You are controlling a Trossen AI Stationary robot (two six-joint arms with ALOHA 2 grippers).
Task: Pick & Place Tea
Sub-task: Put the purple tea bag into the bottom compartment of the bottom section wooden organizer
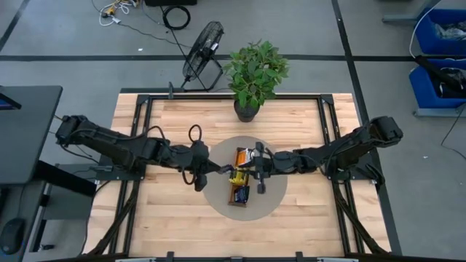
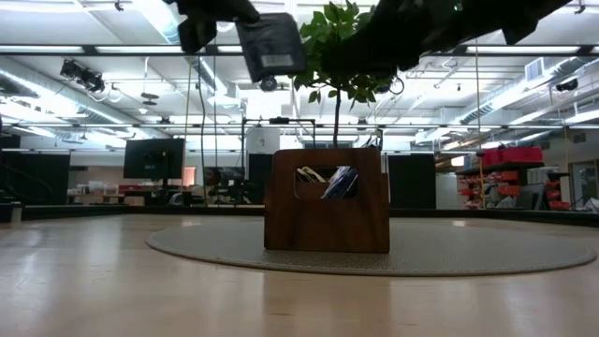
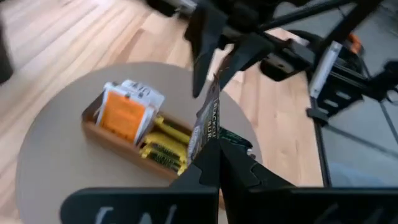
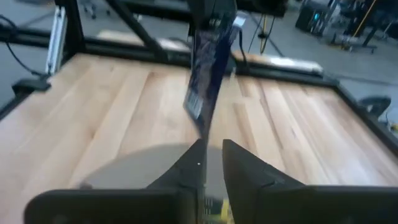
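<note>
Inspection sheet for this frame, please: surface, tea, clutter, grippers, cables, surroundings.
Surface: wooden table with a round grey mat at its centre.
Job's things: wooden tray on the mat, holding orange and yellow sachets; one navy sachet in the air above it.
Clutter: potted plant at the far edge.
Grippers: left gripper shut on the navy sachet; right gripper around it, fingers apart.
Cables: loop on the left arm; coils on the floor.
Surroundings: fan, blue bins.

Bright overhead ceiling lights; wrist views blurred; soft shadows.
</note>
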